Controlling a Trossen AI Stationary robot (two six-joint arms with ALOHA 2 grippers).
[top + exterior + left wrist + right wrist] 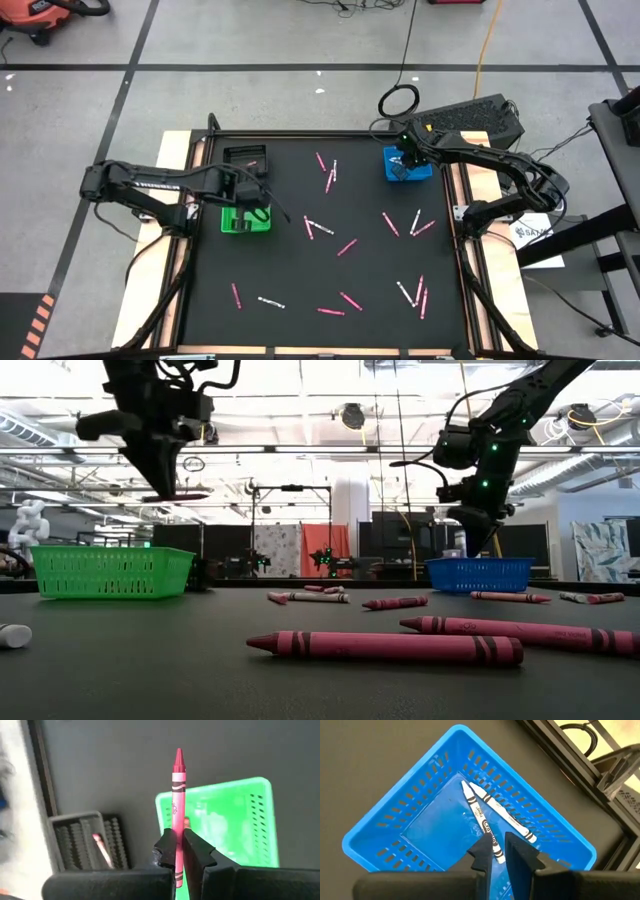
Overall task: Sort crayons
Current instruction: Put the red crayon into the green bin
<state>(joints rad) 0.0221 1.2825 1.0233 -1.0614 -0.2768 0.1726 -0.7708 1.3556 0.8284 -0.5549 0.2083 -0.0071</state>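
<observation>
The left gripper point(177, 851) pinches a red crayon point(178, 795) above the green basket point(240, 815). The right gripper point(496, 851) hangs over the blue basket point(395, 827), jaws slightly apart, two white crayons point(490, 817) inside.

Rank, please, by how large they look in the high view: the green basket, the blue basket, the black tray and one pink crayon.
1. Green basket and blue basket: alike in size; grippers cover part of each, so no ranking between them.
2. Black tray: similar, perhaps slightly smaller; unsure.
3. Pink crayon: clearly smallest.
</observation>
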